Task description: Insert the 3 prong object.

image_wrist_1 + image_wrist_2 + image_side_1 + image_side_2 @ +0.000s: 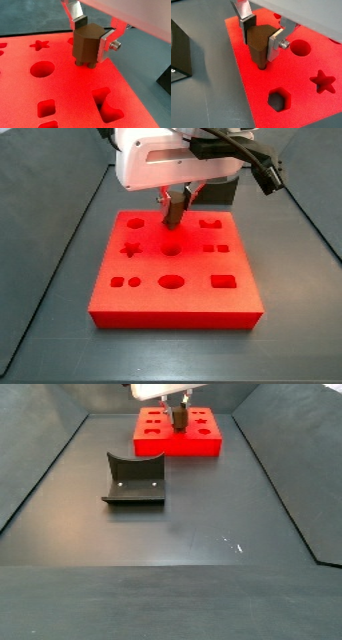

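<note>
We look steeply down past the hand (pixel 92 37) in both wrist views, close above the red block (pixel 298 80). In a side view we stand near, high over the block (pixel 174 278); in a side view from farther back, across the desk (pixel 187 534), the fixture (pixel 134 480) sits nearer us.

Hand (pixel 262 35) clamping the 3 prong object (pixel 258 46) (tip down) over red block (pixel 298 95).
</note>
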